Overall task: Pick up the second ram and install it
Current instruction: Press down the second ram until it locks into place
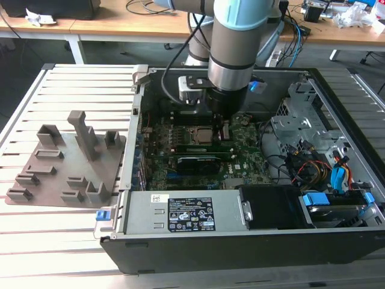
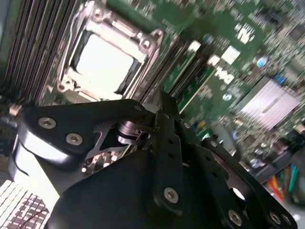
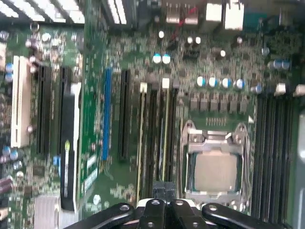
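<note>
- Hand point(image 3: 164, 191) is low inside the open computer case point(image 1: 337, 108), over the memory slots beside the processor socket point(image 3: 215, 167).
- Fingers drawn close together; grip contents cannot be told.
- Second ram point(image 3: 165, 138) stands in a slot, directly beneath the hand.
- Grey holder point(image 1: 69, 162) sits on the counter point(image 1: 36, 241).

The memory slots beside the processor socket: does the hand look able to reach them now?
Probably yes. The case is open on top, and the hand hangs directly above the memory slots, next to the processor socket; no cable or part crosses between them.
</note>
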`<state>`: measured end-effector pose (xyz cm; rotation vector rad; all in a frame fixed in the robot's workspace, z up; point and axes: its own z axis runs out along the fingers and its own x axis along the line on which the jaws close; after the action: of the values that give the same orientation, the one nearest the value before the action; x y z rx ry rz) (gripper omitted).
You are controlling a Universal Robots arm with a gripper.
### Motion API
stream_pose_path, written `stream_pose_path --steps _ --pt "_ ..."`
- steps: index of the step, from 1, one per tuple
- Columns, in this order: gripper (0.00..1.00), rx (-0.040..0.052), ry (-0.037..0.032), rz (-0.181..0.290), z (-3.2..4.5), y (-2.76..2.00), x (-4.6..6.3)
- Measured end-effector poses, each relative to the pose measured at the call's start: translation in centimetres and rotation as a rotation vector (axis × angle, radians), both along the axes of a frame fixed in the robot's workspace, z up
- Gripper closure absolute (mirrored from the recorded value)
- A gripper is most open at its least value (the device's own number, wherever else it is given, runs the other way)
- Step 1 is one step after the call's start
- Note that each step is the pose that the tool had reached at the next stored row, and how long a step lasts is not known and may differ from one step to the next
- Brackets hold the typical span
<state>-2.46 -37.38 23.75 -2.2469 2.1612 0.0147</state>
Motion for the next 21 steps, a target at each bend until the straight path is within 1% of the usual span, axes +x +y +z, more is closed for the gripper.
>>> stream_pose_path --steps 1,2,3,5,6,7,10,13,14,15,16,17,18,19,20,21 --pt "0.89 0.0001 -0.0045 0.000 -0.01 0.00 -1.1" --pt "0.89 0.0000 -0.0078 0.000 -0.01 0.00 -1.9" --pt "0.89 0.0000 -0.0124 0.000 -0.04 0.00 -3.0" --pt "0.89 0.0002 -0.0169 0.000 -0.12 0.00 -4.1" --pt "0.89 0.0003 -0.0183 0.000 -0.20 0.01 -4.6" --pt "0.89 0.0000 -0.0184 0.000 -0.33 0.00 -4.8" --pt "0.89 -0.0001 -0.0182 0.000 -0.78 0.00 -4.8" --pt "0.89 -0.0003 -0.0180 0.000 -1.04 0.00 -4.9" --pt "0.89 0.0019 -0.0180 0.000 -0.98 0.01 -4.8" --pt "0.89 0.0064 -0.0204 0.000 -0.79 0.03 -4.7" --pt "0.89 0.0062 -0.0187 0.000 -0.27 0.01 -4.5" --pt "0.89 0.0080 -0.0182 0.000 -0.04 0.01 -4.3" --pt "0.89 0.0131 -0.0152 0.000 -0.02 0.01 -3.5" --pt "0.89 0.0136 -0.0128 0.000 -0.01 0.00 -2.9" --pt "0.89 0.0140 -0.0116 0.000 0.00 0.00 -2.5" --pt "0.89 0.0140 -0.0102 0.000 0.08 0.00 -1.8"
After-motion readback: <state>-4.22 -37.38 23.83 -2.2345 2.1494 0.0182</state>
